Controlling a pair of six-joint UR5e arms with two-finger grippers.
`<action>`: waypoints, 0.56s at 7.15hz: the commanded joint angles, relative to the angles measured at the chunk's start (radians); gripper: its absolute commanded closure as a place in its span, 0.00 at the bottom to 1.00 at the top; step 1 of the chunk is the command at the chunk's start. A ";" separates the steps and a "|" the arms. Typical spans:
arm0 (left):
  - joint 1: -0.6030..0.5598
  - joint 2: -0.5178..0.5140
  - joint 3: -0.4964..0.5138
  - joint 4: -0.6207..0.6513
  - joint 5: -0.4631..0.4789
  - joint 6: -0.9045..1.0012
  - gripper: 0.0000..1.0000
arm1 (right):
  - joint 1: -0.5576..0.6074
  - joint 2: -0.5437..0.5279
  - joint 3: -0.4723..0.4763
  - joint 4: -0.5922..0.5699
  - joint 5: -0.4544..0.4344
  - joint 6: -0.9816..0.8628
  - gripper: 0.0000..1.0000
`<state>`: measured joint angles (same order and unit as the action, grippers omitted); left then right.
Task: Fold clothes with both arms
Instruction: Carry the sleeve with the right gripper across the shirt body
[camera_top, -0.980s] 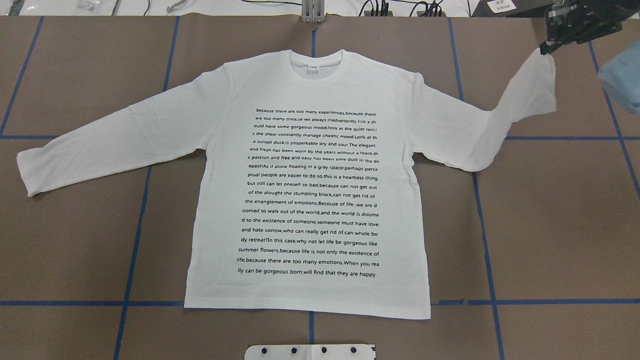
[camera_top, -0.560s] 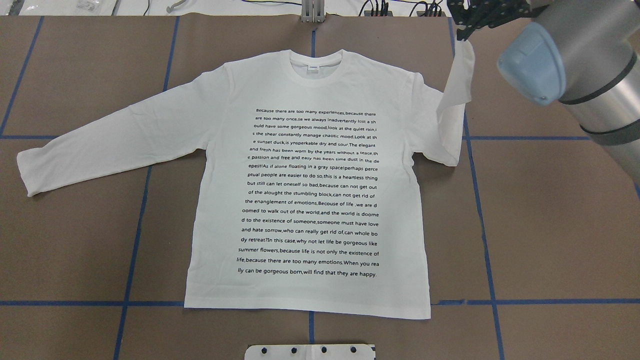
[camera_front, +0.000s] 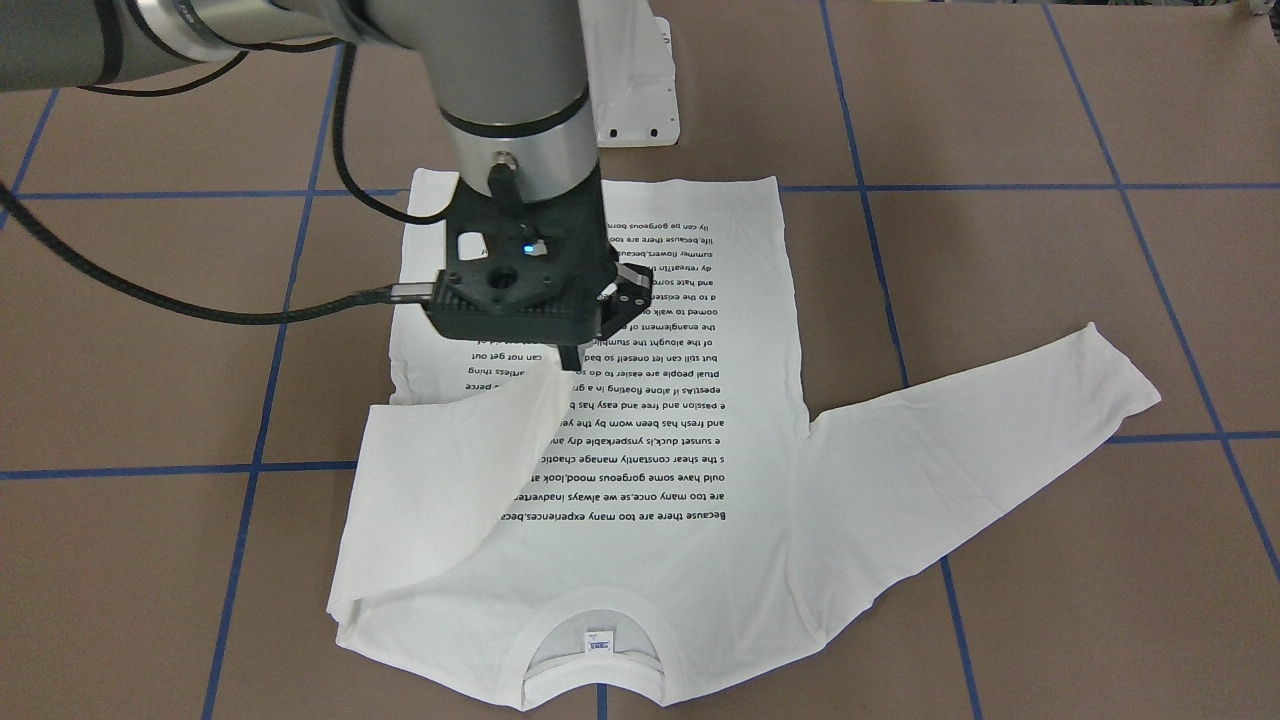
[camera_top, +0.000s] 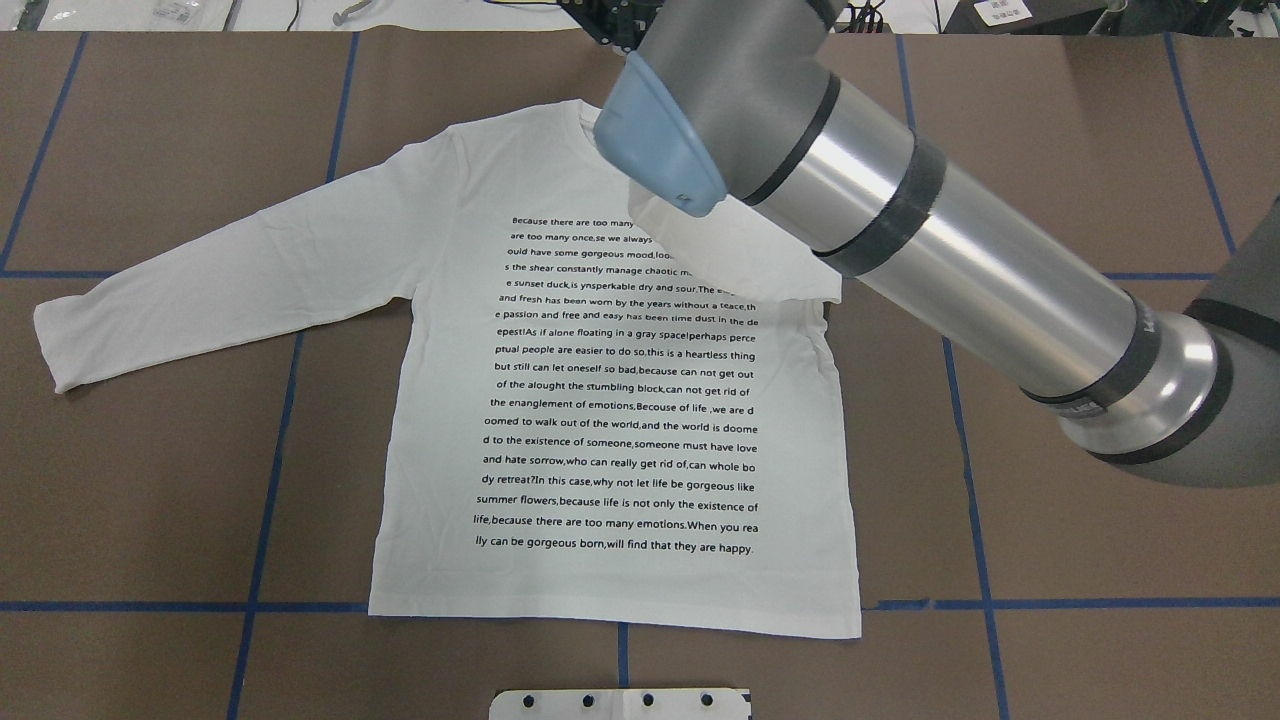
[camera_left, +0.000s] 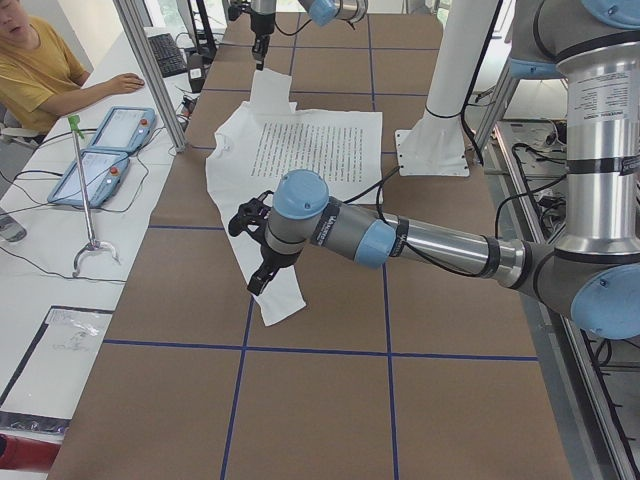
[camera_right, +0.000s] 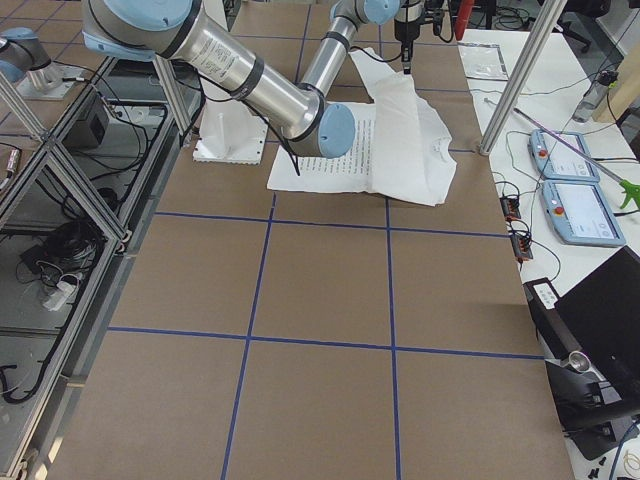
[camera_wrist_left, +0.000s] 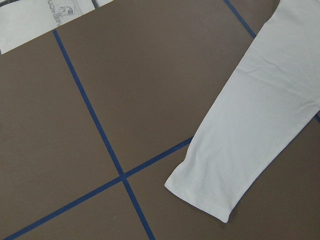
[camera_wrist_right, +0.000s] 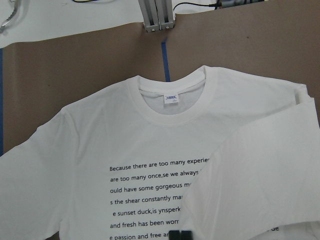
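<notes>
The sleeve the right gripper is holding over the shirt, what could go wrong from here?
The right gripper pinches only the tip of the sleeve, which hangs slack and slanted across the shirt; released here, it could land skewed or bunched. The fold at the shoulder looks puffed rather than flat, so a crease may set crooked.

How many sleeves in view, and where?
2. The folded sleeve hangs from the right gripper, draped over the printed text; the flat sleeve lies spread on the table.

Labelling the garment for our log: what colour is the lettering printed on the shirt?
Black lettering on the white shirt; it shows clearest in the overhead view.
</notes>
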<state>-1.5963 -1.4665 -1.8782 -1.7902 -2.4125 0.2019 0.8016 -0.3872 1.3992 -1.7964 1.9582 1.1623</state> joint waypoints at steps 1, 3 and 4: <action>-0.001 0.000 0.011 0.000 0.001 0.001 0.00 | -0.147 0.069 -0.238 0.244 -0.204 0.124 1.00; -0.002 0.002 0.017 0.000 0.001 -0.001 0.00 | -0.224 0.154 -0.380 0.308 -0.333 0.186 1.00; -0.002 0.000 0.022 0.000 0.001 -0.003 0.00 | -0.231 0.166 -0.417 0.372 -0.346 0.221 1.00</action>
<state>-1.5981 -1.4655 -1.8612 -1.7901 -2.4115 0.2008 0.5945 -0.2518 1.0471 -1.4869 1.6547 1.3450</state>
